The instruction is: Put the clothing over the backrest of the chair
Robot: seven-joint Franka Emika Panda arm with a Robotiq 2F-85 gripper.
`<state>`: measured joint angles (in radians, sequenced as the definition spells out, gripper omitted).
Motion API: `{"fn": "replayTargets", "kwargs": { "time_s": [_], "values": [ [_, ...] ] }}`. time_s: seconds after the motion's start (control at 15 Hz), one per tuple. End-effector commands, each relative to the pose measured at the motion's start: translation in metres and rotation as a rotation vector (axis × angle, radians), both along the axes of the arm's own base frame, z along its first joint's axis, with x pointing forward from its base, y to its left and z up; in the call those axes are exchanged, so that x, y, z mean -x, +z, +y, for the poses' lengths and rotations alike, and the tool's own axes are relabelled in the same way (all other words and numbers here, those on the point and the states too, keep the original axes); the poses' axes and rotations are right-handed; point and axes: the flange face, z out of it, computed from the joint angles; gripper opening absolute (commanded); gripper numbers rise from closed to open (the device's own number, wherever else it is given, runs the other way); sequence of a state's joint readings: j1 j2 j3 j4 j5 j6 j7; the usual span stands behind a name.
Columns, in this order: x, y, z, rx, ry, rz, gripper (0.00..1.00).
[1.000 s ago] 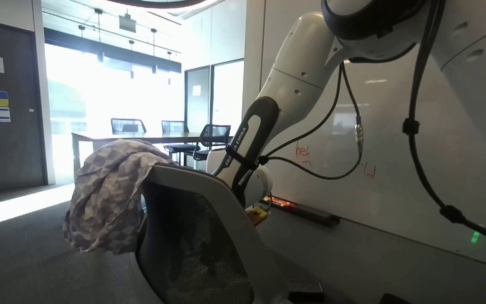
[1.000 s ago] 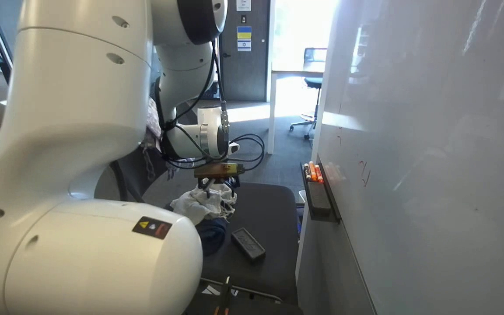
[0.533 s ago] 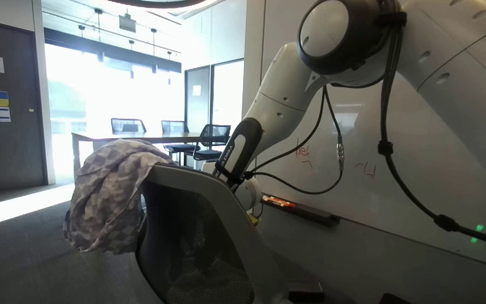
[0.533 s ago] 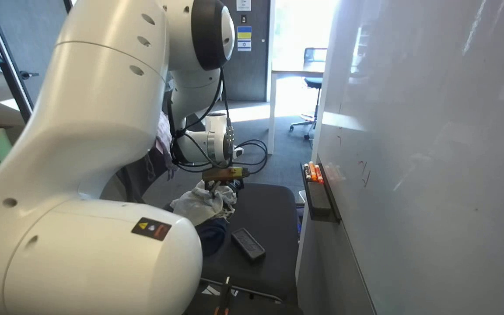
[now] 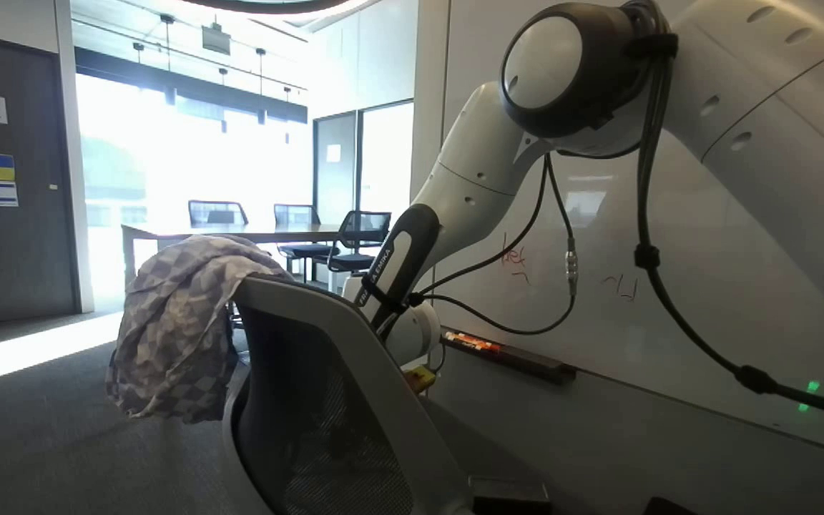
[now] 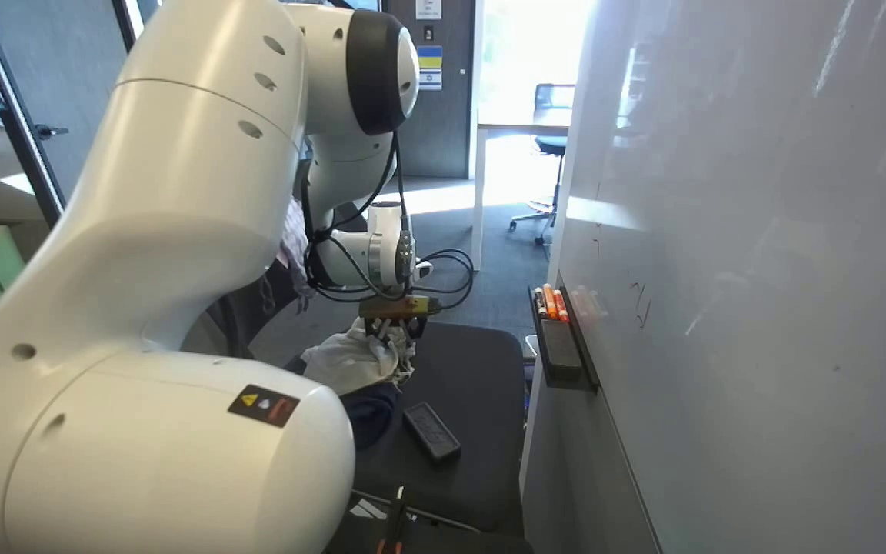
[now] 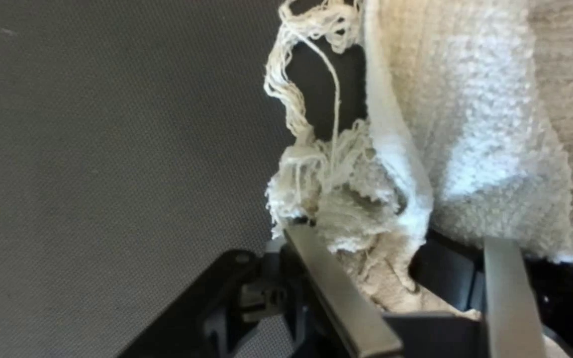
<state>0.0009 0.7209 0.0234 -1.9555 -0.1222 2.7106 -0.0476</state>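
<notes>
A crumpled white cloth with knotted fringe [image 6: 351, 362], the clothing by its look, lies on the dark chair seat [image 6: 481, 385]. My gripper [image 6: 397, 331] is down at the cloth's far end. In the wrist view its metal-edged fingers [image 7: 341, 293] stand apart, with bunched fabric [image 7: 356, 214] in between. Some fringe touches one fingertip; a dark gap shows beside the opposite pad. The grey-framed backrest [image 5: 297, 300] of the chair stands upright. In an exterior view the forearm dips behind that backrest, hiding the gripper.
A checkered cloth [image 5: 176, 329] hangs over a corner of the backrest. Dark blue fabric [image 6: 370, 415] lies against the white cloth. A black block [image 6: 433, 431] rests on the seat. The whiteboard [image 6: 735, 269] with its marker tray [image 6: 562, 346] borders the seat's side.
The arm has swung slightly toward the whiteboard and lowered onto the white cloth. The fingers have come closer together. The chair, with the checkered cloth and the block, has shifted a little.
</notes>
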Motion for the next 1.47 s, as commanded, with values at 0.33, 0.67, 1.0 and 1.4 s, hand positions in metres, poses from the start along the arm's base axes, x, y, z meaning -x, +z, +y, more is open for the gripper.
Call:
{"fn": "replayTargets", "kwargs": {
  "time_s": [0.33, 0.67, 1.0, 1.4],
  "values": [
    [0.010, 0.020, 0.004, -0.033, -0.038, 0.015, 0.08],
    [0.045, 0.080, 0.013, 0.019, -0.106, -0.035, 0.08],
    [0.080, 0.163, 0.021, 0.135, -0.190, -0.182, 0.08],
    [0.128, 0.269, 0.033, 0.326, -0.308, -0.387, 0.08]
  ]
}}
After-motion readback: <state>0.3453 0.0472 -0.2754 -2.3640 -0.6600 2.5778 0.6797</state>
